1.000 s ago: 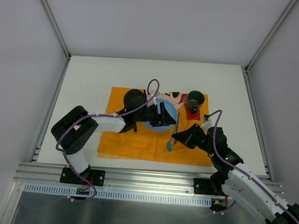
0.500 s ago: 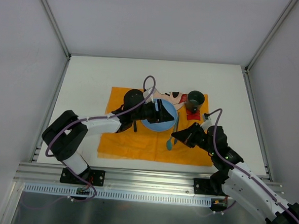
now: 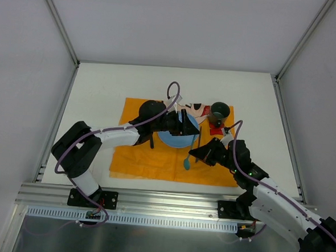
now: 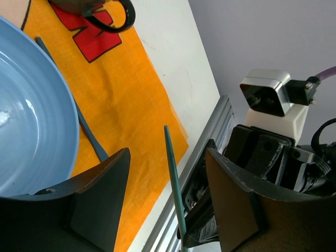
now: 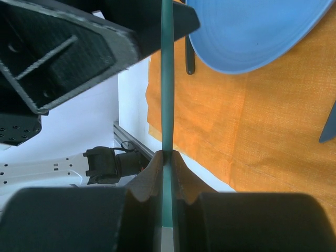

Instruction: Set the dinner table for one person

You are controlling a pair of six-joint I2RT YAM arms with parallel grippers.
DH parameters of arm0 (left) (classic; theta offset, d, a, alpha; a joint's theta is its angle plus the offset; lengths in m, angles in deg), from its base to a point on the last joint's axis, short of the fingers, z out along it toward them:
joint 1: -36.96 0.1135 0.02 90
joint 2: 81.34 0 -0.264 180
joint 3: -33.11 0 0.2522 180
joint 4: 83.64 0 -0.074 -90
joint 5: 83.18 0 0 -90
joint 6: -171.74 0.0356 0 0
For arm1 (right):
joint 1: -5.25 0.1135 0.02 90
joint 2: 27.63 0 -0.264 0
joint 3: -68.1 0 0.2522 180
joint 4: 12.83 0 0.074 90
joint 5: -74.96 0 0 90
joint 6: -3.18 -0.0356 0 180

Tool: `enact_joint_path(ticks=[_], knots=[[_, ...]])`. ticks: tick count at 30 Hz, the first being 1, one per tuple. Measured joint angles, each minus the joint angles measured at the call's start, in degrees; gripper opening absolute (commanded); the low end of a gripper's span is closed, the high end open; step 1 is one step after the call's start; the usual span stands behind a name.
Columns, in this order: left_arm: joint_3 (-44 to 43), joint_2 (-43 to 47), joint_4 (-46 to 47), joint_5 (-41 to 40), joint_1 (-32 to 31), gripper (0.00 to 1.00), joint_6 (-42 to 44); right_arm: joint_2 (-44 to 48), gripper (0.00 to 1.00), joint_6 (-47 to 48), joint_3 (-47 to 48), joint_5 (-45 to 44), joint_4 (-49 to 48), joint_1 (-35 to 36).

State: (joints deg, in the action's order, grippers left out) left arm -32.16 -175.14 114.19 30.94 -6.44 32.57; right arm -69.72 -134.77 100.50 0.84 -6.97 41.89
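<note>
Teal spoon carried toward the plate while the left arm reaches out over it

The dinner table [image 3: 102, 87], a white worktop, lies under and all round the blue plate [image 3: 175, 140]. The plate rests on an orange mat [image 3: 137, 164] and has not moved in the last second. A dark-teal utensil [image 4: 86, 134] lies on the mat just right of the plate. What has shifted is the arms. The right fingers [image 5: 149, 178], pinched tight on the thin handle of a teal spoon [image 5: 167, 79], have slid a little closer to the plate's near-right rim. The left fingers [image 4: 100, 199], spread about halfway and holding nothing, have pushed further over the plate's right side. The handle's tip now points toward the gap between them, so a hand-over looks likely, though I cannot tell whether it is truly inside that gap
</note>
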Motion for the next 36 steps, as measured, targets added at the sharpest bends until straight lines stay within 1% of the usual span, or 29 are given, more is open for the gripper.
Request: enact_joint_path(ticks=[1, 4, 7, 8, 10, 11, 13, 14, 15, 24, 25, 28, 29, 30, 31, 32, 34, 36], knots=[[-0.1, -0.7, 0.0, 0.7, 0.0, 0.57, 0.0, -0.2, 0.01, 0.0, 0.0, 0.0, -0.1, 0.1], [-0.1, -1.9, 0.1, 2.2, 0.0, 0.54, -0.1, -1.1, 0.01, 0.0, 0.1, 0.0, -0.4, 0.2], [-0.1, -2.6, 0.1, 3.0, 0.0, 0.45, -0.1, -2.7, 0.01, 0.0, 0.7, 0.0, -0.8, 0.6], [-0.1, -2.6, 0.1, 3.1, 0.0, 0.38, -0.1, -3.2, 0.00, 0.0, 0.9, 0.0, -1.0, 0.7], [-0.1, -2.6, 0.3, 3.5, 0.0, 0.30, 0.1, -4.1, 0.01, 0.0, 1.3, 0.1, -1.5, 0.8], [-0.2, -2.6, 0.3, 3.6, 0.0, 0.21, 0.1, -4.6, 0.01, 0.0, 1.5, 0.1, -1.9, 0.9], [-0.2, -2.6, 0.0, 3.8, 0.0, 0.10, 0.2, -5.4, 0.01, 0.0, 1.7, 0.0, -2.5, 1.1], [-0.2, -2.6, 0.0, 3.9, 0.0, 0.01, 0.3, -5.6, 0.00, 0.0, 1.8, 0.0, -2.7, 1.2], [-0.3, -2.6, -0.2, 4.0, 0.0, 0.00, 0.0, -5.9, 0.01, 0.1, 1.8, -0.1, -2.6, 1.3], [-1.1, -2.6, -1.6, 4.2, -0.1, 0.00, 0.2, -6.8, 0.01, 0.2, 1.8, -0.2, -2.9, 1.5], [-1.1, -2.6, -1.7, 4.0, -0.1, 0.00, 0.2, -6.8, 0.03, 0.2, 1.8, -0.2, -2.9, 1.6], [-1.1, -2.4, -2.8, 3.2, -0.2, 0.00, 0.9, -6.8, 0.43, 0.5, 2.1, -0.4, -2.0, 1.6], [-1.1, -2.2, -3.8, 2.1, -0.1, 0.00, 1.6, -6.7, 0.70, 0.6, 2.4, -0.5, -1.3, 1.6], [-1.1, -2.0, -4.7, 1.5, 0.0, 0.00, 2.3, -6.6, 0.79, 0.8, 3.0, -0.6, -0.5, 1.7], [-1.1, -1.7, -5.7, 0.5, 0.0, 0.00, 2.8, -6.3, 0.85, 1.4, 3.5, -1.0, 0.3, 1.7], [-1.1, -1.3, -6.8, -0.8, 0.0, 0.00, 3.5, -5.9, 0.93, 2.1, 4.1, -1.3, 1.4, 1.7], [-1.1, -0.3, -8.7, -3.0, 0.0, 0.00, 4.5, -4.7, 0.98, 3.1, 5.2, -2.1, 3.3, 1.7], [-1.1, 1.0, -11.1, -6.1, 0.0, 0.00, 5.3, -3.1, 0.99, 4.0, 6.2, -3.2, 5.6, 1.7]])
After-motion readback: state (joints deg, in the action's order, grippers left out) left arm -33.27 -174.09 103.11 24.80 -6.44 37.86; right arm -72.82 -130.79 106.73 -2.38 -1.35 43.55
